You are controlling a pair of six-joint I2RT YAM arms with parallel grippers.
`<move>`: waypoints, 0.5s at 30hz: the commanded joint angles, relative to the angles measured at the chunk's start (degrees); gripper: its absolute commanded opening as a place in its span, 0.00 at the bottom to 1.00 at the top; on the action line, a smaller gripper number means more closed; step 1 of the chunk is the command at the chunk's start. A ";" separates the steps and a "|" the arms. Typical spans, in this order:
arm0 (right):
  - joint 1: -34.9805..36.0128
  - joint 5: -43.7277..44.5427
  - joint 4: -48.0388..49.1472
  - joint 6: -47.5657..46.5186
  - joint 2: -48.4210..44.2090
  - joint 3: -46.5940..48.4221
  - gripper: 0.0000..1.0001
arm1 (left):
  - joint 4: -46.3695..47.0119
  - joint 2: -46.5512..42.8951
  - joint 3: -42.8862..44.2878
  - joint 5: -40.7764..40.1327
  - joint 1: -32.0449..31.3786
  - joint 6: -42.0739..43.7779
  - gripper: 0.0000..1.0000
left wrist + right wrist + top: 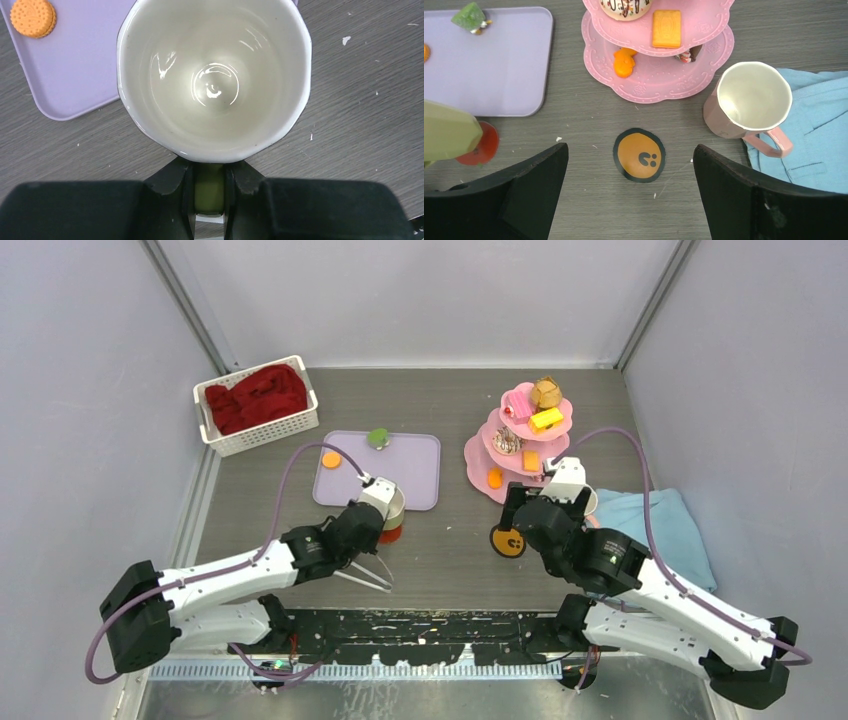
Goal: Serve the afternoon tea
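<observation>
The right wrist view's edge cuts off the pink stand (649, 85) at twelve o'clock, the blue towel (819, 130) at three and the yellow-green mug (446, 137) at nine.

White shells and black joint housings make up the left arm (225, 580) and right arm (660, 595), each bending at a bulky black elbow toward the frame's bottom corners. A mauve cable (606, 429) trails along each. The wrist views show matte black, wedge-shaped fingers (524, 200).

The yellow-green mug (215, 75) was white inside; the three-tier stand (649, 86) pink; the tray (489, 65) lilac; the coaster (639, 155) orange, black-rimmed.
</observation>
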 commanded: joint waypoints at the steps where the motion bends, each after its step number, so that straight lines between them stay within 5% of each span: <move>1: 0.18 0.77 -3.20 1.94 1.66 1.64 0.98 | 9.03 -0.99 1.00 -5.35 -0.93 0.36 0.00; 10: -2.17 6.14 -18.02 19.64 8.06 4.00 1.00 | 9.57 0.58 -1.62 -6.29 -1.01 -3.10 0.00; 15: -11.72 -0.14 -14.52 13.84 3.33 3.28 1.00 | 10.25 0.06 -3.35 -5.09 -1.00 -4.22 0.00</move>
